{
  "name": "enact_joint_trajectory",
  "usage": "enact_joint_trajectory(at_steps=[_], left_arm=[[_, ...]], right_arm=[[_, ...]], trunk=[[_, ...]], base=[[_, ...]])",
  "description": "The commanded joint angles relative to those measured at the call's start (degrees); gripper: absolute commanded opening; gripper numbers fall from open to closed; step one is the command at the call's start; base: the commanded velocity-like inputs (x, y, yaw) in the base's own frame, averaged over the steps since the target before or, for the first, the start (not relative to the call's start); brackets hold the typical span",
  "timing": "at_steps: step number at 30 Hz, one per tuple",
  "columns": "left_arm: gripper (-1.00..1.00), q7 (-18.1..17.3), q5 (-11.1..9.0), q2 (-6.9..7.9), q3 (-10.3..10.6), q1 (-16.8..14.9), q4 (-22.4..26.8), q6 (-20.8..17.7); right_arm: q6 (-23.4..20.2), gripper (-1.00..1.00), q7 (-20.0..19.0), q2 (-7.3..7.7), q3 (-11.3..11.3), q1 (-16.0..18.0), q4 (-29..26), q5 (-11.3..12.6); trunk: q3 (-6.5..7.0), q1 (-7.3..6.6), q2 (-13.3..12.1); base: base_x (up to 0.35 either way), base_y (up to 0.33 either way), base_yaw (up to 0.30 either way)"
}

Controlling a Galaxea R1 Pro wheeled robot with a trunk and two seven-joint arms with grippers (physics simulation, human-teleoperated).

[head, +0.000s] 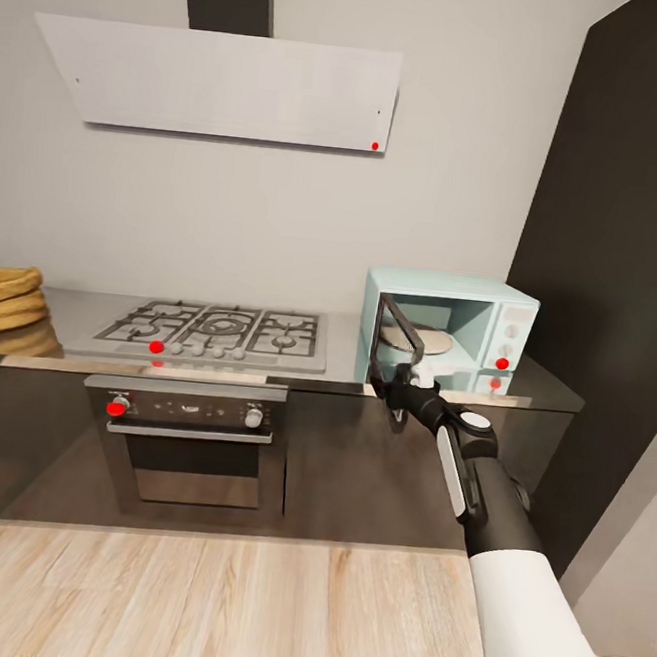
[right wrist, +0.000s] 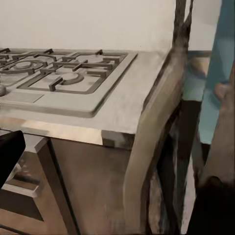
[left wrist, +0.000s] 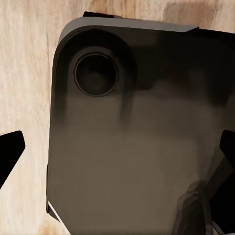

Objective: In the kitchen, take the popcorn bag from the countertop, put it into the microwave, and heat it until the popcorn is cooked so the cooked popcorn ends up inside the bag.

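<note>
While the microwave door hangs open, scene as follows:
right arm: stretched forward and up from lower right in head view, white upper section, black forearm, wrist aimed at the door's bottom corner.
right gripper: at the lower edge of the microwave door; fingers look to be around that edge, but how wide the claw stands I cannot tell.
right wrist view: door edge runs close past the camera, one dark fingertip at the frame side, gas hob beyond.
left gripper: two dark fingertips far apart at opposite frame edges, claw wide, holding nothing; hangs over a dark rounded robot body part with wood floor behind.
microwave: mint-blue, on the countertop right of the hob, door swung out to its left.
popcorn bag: cannot make it out; the tan shape inside the microwave cavity is the round plate.
oven: black, below the hob.
baskets: tan stack at far left of the counter.
</note>
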State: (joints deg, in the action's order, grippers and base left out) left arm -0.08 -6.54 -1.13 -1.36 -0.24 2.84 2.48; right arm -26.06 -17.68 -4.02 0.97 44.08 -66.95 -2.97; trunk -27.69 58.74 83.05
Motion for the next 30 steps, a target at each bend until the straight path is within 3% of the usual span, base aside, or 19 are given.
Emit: enact_joint_trajectory(at_steps=[1,18,30], left_arm=[[1.0,0.0,-0.5,-0.02,-0.1,0.0,0.0,0.2],[1.0,0.0,-0.5,-0.01,0.0,0.0,0.0,0.2],[1.0,0.0,-0.5,-0.01,0.0,0.0,0.0,0.2]], right_arm=[[-0.3,1.0,-0.3,-0.02,0.1,0.0,0.4,-0.6],[-0.3,1.0,-0.4,-0.02,0.1,0.0,0.5,-0.6],[-0.3,1.0,-0.4,-0.02,0.1,0.0,0.4,-0.9]], trunk=[[-0.07,-0.01,0.0],[-0.07,-0.01,0.0],[-0.07,-0.01,0.0]], base=[[-0.161,0.0,0.0],[-0.285,0.0,0.0],[-0.024,0.0,0.0]])
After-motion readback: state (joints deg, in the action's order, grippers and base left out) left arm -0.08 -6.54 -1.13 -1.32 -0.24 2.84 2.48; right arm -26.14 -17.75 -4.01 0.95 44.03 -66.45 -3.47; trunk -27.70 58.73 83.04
